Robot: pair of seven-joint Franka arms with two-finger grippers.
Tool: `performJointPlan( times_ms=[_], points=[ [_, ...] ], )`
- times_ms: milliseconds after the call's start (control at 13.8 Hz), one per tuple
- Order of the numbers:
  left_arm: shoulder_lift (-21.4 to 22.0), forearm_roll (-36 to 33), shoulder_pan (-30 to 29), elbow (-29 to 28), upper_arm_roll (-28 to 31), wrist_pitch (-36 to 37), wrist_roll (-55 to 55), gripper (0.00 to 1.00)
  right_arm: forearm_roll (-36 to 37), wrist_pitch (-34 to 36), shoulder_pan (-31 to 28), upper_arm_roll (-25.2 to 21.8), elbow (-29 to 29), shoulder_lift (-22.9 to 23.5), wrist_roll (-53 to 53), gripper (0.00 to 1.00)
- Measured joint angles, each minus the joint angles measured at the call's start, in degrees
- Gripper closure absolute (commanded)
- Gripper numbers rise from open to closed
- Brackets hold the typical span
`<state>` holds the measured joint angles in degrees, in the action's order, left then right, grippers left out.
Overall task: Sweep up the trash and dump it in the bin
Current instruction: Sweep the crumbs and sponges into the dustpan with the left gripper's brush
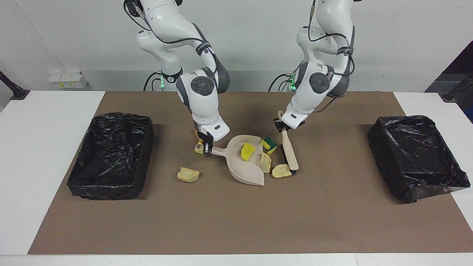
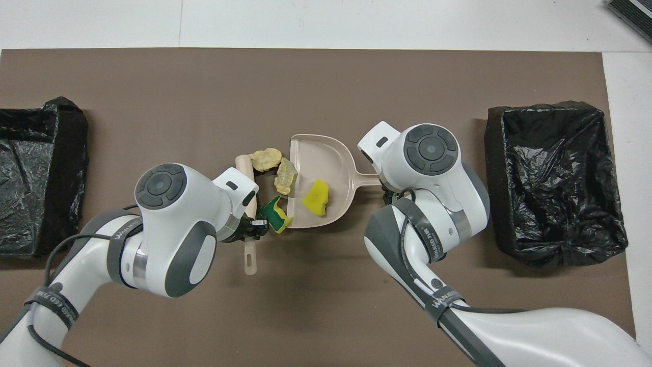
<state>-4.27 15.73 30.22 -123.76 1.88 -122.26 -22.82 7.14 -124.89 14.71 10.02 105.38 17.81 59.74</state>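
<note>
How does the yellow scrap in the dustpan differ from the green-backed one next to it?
The plain yellow scrap lies inside the dustpan; the green-backed scrap lies on the mat just outside its open edge. The first is yellow all over; the second has a dark green layer. Both are small, sponge-like pieces.

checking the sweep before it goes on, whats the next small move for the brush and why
Probably a short push of the brush, held by the left end effector, toward the dustpan mouth. Only one yellow sponge piece lies inside; a bread-like chunk sits at the lip, with another chunk and the green-backed sponge between brush and pan. The right end effector holds the handle.
</note>
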Motion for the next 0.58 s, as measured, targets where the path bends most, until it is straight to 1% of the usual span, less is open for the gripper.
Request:
performJointPlan(
  times_ms=[217,361,578],
  points=[
    [0.1,2.91,4.75,-0.01,-0.2,-3.87,-1.04,1.0,-0.01,0.0,0.07,0.07,-0.01,0.0,0.0,1.0],
    [0.22,3.95,7.7,0.36,-0.32,-5.13,-1.35,1.0,-0.01,0.0,0.09,0.11,-0.01,0.0,0.0,1.0],
    [0.36,4.09,9.5,1.91,-0.39,-5.13,-2.25,1.0,-0.01,0.0,0.16,0.17,-0.01,0.0,0.0,1.0]
  ],
)
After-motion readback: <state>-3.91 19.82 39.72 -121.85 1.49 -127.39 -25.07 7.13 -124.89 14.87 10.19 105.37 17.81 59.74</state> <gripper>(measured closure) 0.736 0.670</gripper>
